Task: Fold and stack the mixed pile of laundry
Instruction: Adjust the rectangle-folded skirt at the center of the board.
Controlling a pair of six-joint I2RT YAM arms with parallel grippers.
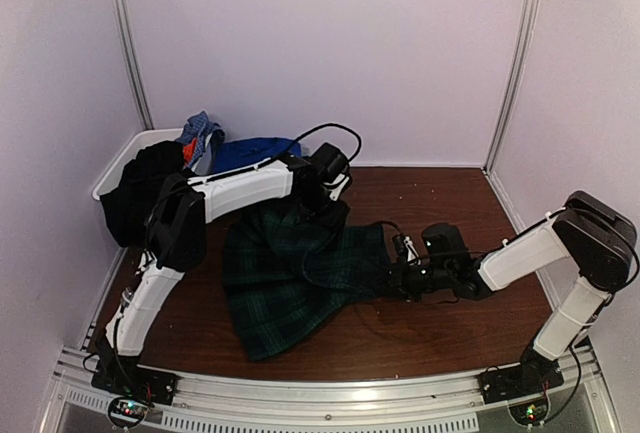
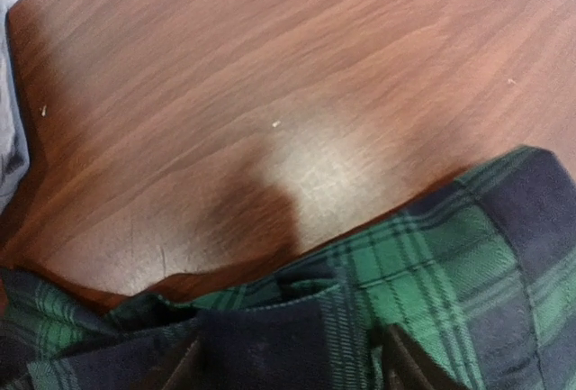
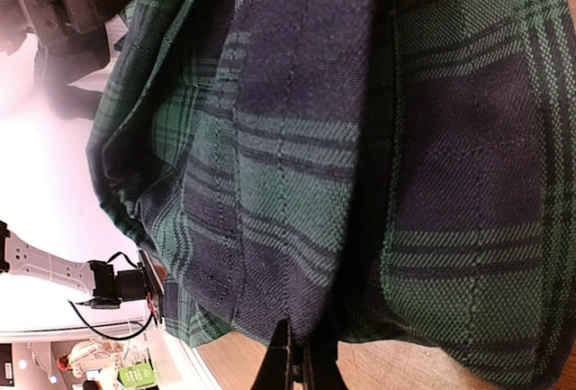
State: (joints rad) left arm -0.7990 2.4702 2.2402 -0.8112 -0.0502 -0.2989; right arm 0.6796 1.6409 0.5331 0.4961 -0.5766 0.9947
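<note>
One green-and-navy tartan skirt lies rumpled mid-frame on the table. We see the right gripper clamped on its right hem, the left gripper spread wide over its top edge.

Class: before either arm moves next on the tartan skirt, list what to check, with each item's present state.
1. Right gripper shut on the dark green tartan pleated skirt at its edge: ok.
2. Left gripper holding the skirt: not ok, fingers apart, not closed on it.
3. Skirt lying flat: not ok, bunched near the left gripper.
4. Skirt wholly on the brown wooden table: ok.
5. Other garments in the white plastic basket: not ok, a blue one lies outside it.
</note>
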